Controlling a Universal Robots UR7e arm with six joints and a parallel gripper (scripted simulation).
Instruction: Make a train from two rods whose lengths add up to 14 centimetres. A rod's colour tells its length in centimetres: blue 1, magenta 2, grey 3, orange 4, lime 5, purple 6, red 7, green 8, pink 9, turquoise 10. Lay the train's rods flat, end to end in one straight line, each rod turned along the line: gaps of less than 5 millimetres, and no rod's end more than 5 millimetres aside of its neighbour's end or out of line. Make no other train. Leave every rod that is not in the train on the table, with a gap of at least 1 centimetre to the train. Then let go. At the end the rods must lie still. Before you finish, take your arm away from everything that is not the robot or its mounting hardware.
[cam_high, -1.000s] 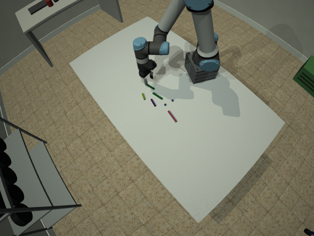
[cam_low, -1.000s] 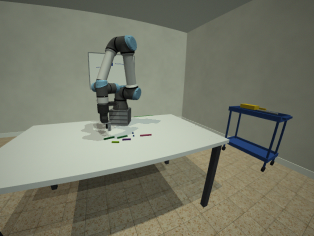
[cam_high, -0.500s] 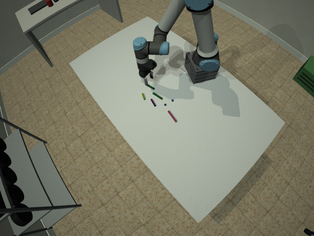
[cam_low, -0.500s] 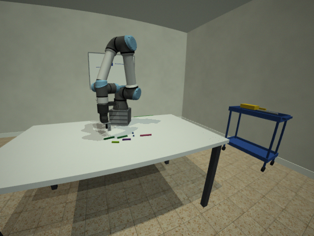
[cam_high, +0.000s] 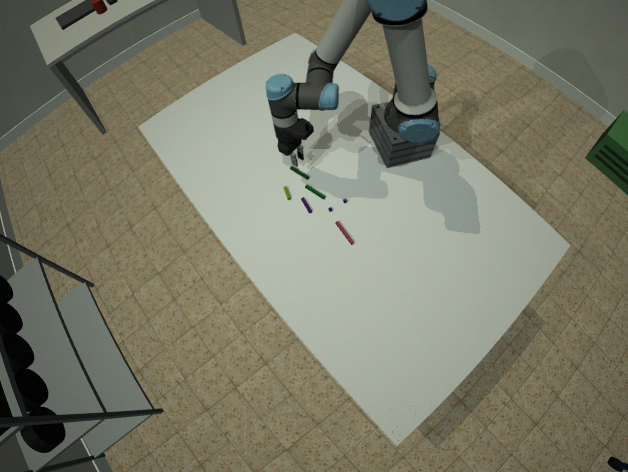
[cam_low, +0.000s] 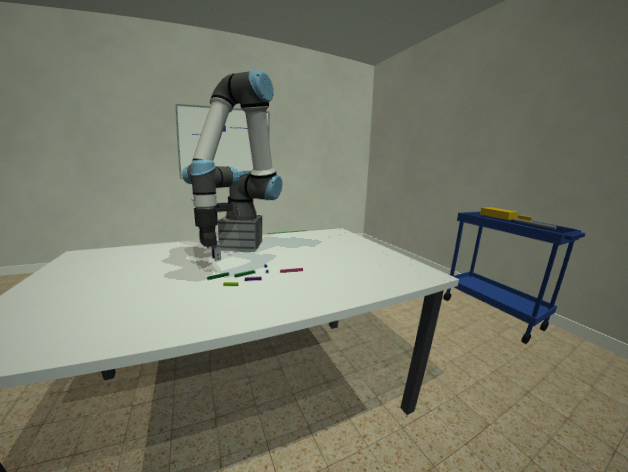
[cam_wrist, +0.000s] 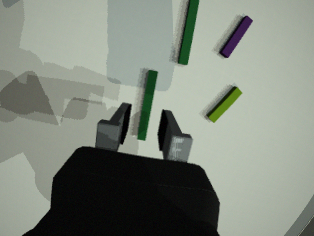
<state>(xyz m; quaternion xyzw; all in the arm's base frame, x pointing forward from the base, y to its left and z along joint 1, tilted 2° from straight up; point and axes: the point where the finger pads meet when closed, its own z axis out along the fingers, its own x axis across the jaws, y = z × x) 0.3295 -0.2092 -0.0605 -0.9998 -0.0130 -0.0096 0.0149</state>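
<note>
Wrist view: the far end of one green rod is running past the upper edge. Top view: the arm is leaving the frame above; the two blue cubes are showing too small for facets.

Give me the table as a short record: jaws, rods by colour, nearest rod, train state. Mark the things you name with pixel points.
jaws: partly open (cam_high: 297, 156) (cam_low: 216, 253) (cam_wrist: 146, 125), holding nothing
nearest rod: green rod (cam_high: 299, 172) (cam_low: 218, 276) (cam_wrist: 148, 105), lying flat
other rods: second green, lime, purple, pink, two blue
pair making 14: green plus purple
train: not built, rods apart
</note>
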